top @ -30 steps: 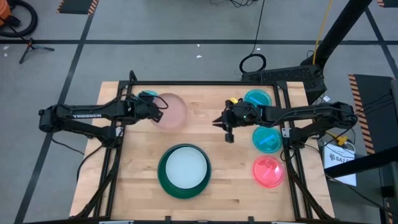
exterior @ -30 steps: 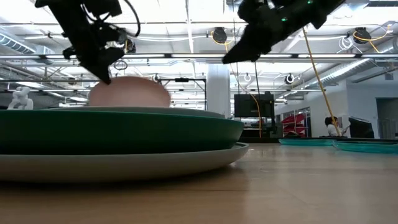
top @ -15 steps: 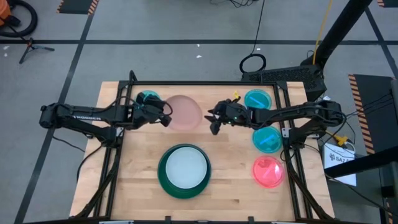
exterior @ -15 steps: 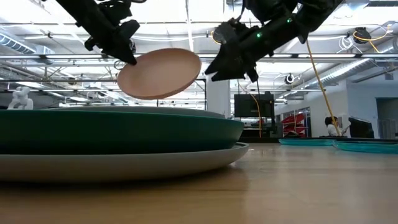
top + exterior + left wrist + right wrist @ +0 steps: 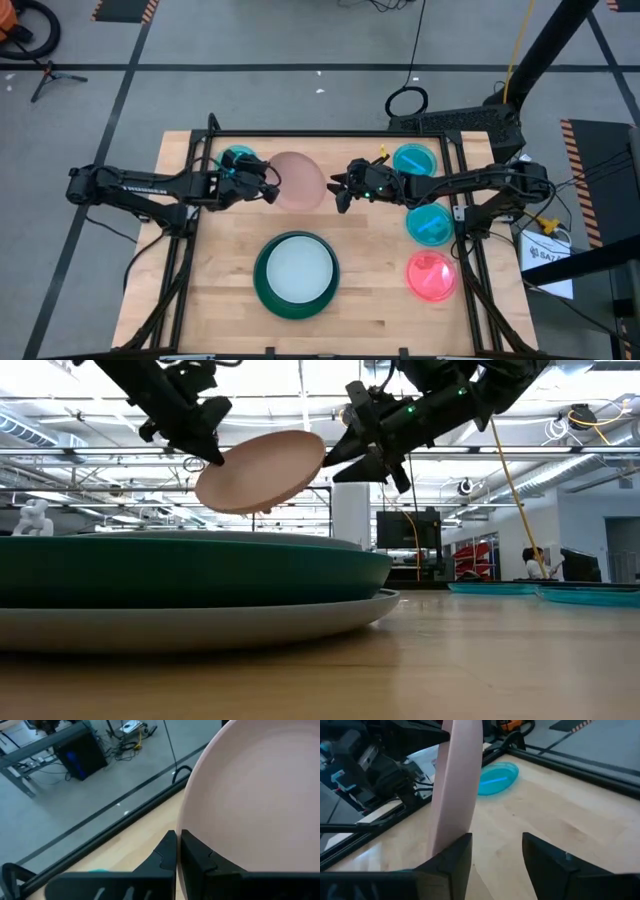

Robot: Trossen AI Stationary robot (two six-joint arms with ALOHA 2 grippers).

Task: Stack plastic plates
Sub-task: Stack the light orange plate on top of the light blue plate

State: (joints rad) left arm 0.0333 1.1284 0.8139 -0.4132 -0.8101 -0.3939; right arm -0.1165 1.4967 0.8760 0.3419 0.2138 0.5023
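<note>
In the high view the left arm reaches in from the left edge of the frame across the upper part of the table (image 5: 225, 260). Just above its wrist, in the upper left of the wooden top, lies a small cyan plate (image 5: 237, 157), partly covered by the arm. The left hand (image 5: 268, 186) is clamped on the left rim of the salmon-pink plate (image 5: 298, 180); the left wrist view shows the two fingers pressed together with the plate's edge (image 5: 260, 795) pinched between them. In the low view this plate (image 5: 262, 470) hangs in the air, tilted, clear of the plates below, with the left hand (image 5: 205, 448) gripping its upper left edge.

Lower centre of the high view, a pale blue-white plate (image 5: 296, 272) sits inside the dark green plate (image 5: 262, 290). The low view shows that green plate (image 5: 190, 570) resting on a grey plate (image 5: 200, 622).

Right of the held plate, the right hand (image 5: 338, 190) sits just beside its right rim. Its fingers are spread apart, and in the right wrist view one finger (image 5: 454, 857) lies close by the plate's edge (image 5: 457, 785); I cannot tell whether it touches.

Along the right edge of the table, from top to bottom of the frame, lie a cyan plate (image 5: 415, 159), a second cyan plate (image 5: 432, 224) and a pink-red plate (image 5: 431, 276).
</note>
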